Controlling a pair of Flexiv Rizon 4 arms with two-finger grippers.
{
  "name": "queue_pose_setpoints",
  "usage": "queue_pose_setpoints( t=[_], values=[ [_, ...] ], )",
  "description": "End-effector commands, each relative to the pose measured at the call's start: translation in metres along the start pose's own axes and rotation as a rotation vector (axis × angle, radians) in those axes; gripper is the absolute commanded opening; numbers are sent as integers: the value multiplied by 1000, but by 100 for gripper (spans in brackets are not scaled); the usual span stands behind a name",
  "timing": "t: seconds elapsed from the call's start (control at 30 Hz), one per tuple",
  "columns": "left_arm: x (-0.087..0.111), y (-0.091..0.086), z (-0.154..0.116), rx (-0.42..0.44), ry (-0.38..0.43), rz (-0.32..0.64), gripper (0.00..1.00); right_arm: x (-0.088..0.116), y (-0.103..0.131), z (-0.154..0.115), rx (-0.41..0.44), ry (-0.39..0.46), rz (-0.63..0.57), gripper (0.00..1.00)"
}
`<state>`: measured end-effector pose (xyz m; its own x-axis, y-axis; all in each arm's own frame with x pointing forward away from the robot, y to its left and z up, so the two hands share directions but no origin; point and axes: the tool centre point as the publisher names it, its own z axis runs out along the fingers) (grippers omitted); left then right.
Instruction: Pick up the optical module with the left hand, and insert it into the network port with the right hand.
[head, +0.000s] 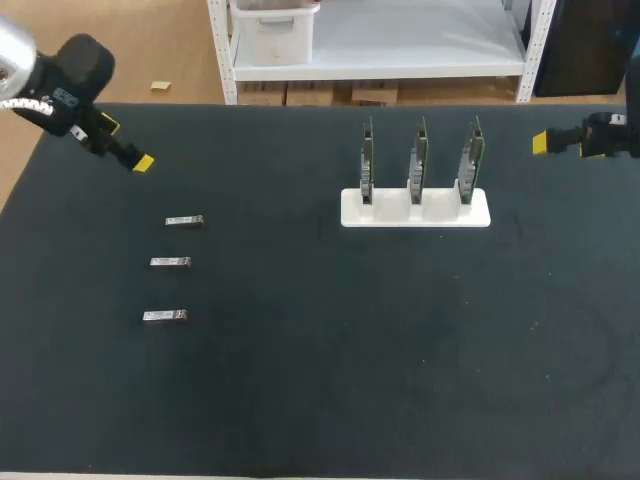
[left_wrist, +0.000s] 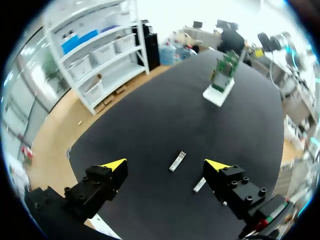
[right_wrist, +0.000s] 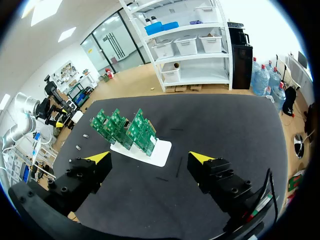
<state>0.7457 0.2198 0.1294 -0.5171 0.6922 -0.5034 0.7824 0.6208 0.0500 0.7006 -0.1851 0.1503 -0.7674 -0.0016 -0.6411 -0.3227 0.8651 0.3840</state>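
Three small silver optical modules lie in a column on the black table's left: one at the back (head: 184, 221), a middle one (head: 170, 262) and a front one (head: 164, 316). Right of centre a white holder (head: 415, 209) carries three upright green boards (head: 419, 158) with network ports. My left gripper (head: 125, 146) hangs open above the far left corner, behind the modules. In the left wrist view its fingers (left_wrist: 165, 165) stand wide apart, with two modules (left_wrist: 177, 161) (left_wrist: 199, 185) on the table ahead. My right gripper (head: 562, 140) is open at the far right edge; the boards (right_wrist: 125, 128) lie ahead of it (right_wrist: 150, 158).
The black mat (head: 330, 360) covers the whole table. My left arm (right_wrist: 44, 108) shows beyond the boards in the right wrist view.
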Motion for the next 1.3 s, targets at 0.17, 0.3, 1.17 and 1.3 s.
queue_pose_setpoints(
  t=[0.17, 0.3, 1.17, 1.3],
  values=[
    [-1, 6, 28, 150, 212, 305, 100, 0, 1, 0, 3, -1, 0, 100],
    [5, 1, 39, 184, 254, 398, 100, 0, 1, 0, 3, -1, 0, 100],
    [32, -8, 92, 161, 369, 502, 100, 0, 1, 0, 3, -1, 0, 100],
    [36, -11, 98, 148, 381, 527, 100, 0, 1, 0, 3, -1, 0, 100]
  ],
)
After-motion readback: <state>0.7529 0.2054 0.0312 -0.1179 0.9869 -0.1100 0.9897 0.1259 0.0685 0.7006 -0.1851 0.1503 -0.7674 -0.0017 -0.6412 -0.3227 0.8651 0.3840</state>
